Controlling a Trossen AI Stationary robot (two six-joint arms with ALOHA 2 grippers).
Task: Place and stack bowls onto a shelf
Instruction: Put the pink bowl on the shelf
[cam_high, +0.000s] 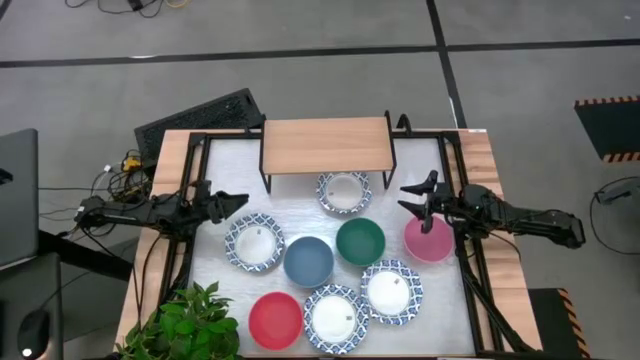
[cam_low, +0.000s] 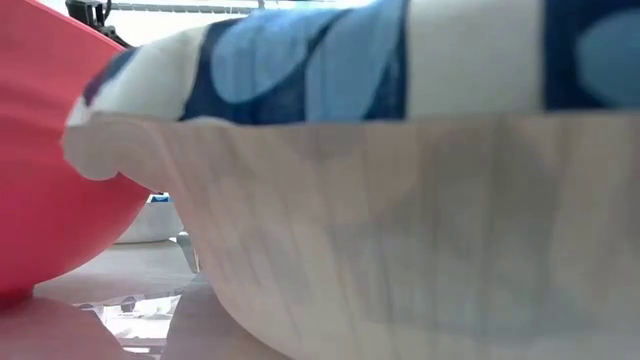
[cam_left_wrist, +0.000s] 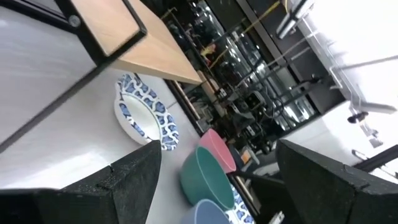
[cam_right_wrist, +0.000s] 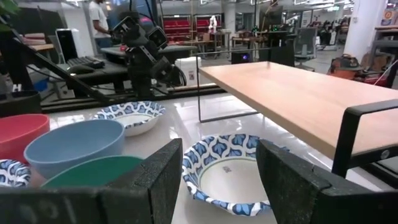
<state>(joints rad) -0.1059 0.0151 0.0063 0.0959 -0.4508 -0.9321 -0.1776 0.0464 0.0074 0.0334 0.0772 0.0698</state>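
Observation:
The shelf (cam_high: 325, 145) stands at the table's far side, wooden top on black legs. One blue-patterned white bowl (cam_high: 344, 191) sits on the table at the shelf's front edge, partly under it. The others rest on the table nearer me: patterned (cam_high: 254, 243), blue (cam_high: 308, 260), dark green (cam_high: 360, 242), pink (cam_high: 430, 238), patterned (cam_high: 391, 291), patterned (cam_high: 336, 318) and red (cam_high: 275, 320). My left gripper (cam_high: 232, 203) is open, left of the bowls. My right gripper (cam_high: 412, 200) is open, just right of the bowl by the shelf (cam_right_wrist: 227, 171), with its arm above the pink bowl.
A potted plant (cam_high: 185, 325) stands at the table's near left corner. A black computer case stands beyond the far left corner. The low view is filled by a patterned bowl (cam_low: 400, 200) and the red bowl (cam_low: 50, 180). A person (cam_right_wrist: 98, 18) stands in the room beyond.

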